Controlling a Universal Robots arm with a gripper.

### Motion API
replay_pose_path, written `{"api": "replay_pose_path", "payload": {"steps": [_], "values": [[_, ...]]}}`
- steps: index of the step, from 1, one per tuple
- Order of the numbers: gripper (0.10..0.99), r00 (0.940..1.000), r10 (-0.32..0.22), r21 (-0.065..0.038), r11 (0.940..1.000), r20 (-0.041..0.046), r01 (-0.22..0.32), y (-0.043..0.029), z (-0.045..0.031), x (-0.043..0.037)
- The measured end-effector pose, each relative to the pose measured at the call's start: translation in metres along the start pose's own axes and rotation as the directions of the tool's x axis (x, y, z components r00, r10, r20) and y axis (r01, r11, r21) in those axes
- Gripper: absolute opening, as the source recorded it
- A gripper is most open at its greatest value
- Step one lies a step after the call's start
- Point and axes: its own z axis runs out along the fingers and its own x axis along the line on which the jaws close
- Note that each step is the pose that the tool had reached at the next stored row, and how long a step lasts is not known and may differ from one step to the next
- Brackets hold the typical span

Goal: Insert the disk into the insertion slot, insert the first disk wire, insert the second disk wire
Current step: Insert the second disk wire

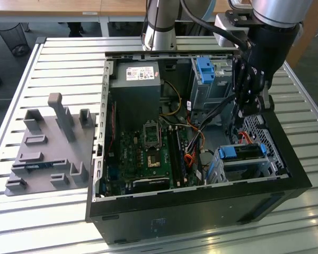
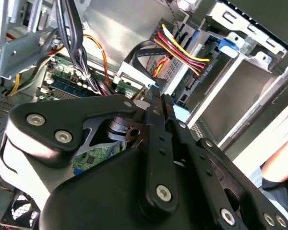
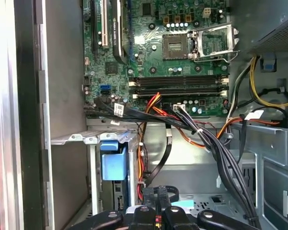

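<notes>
Hanging near the disk [image 1: 243, 151], seated in the insertion slot [image 1: 254, 168], my hand [image 1: 249, 110] is pinched narrow; print too small to read.

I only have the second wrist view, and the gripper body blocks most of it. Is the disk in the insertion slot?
Observer: Yes; in the exterior view the disk lies in the insertion slot, blue carrier end showing.
Operator: Where is the gripper?
Observer: The gripper hangs inside the case just past the disk, beside the taller cage.
Operator: Anything outside the case?
Observer: A grey fixture block on the table, at the exterior view's left.
</notes>
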Motion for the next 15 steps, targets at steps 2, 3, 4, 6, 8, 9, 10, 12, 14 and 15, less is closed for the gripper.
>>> {"api": "replay_pose_path", "payload": {"steps": [2,3,4,6,8,9,10,12,14,15], "values": [[0.173,1.0000,0.000,0.000,1.0000,-0.0020,0.000,0.0001,0.0004,-0.0009],[0.184,1.0000,0.000,0.000,1.0000,-0.0074,0.000,0.0001,0.0007,-0.0011],[0.184,0.9999,0.000,0.001,1.0000,-0.0146,0.000,0.0001,0.0011,-0.0012],[0.247,0.9997,0.000,0.001,1.0000,-0.0253,0.000,0.0002,0.0021,-0.0016],[0.247,0.9995,-0.001,0.001,1.0000,-0.0304,0.001,0.0002,0.0030,-0.0019],[0.247,0.9994,-0.001,0.002,1.0000,-0.0334,0.001,0.0002,0.0033,-0.0021],[0.247,0.9994,-0.001,0.002,1.0000,-0.0358,0.001,0.0002,0.0038,-0.0022],[0.247,0.9992,-0.001,0.002,1.0000,-0.0390,0.001,0.0002,0.0046,-0.0027],[0.247,0.9992,0.000,0.002,1.0000,-0.0410,0.001,0.0002,0.0053,-0.0033],[0.247,0.9991,-0.001,0.002,1.0000,-0.0417,0.001,0.0001,0.0057,-0.0036]]}}
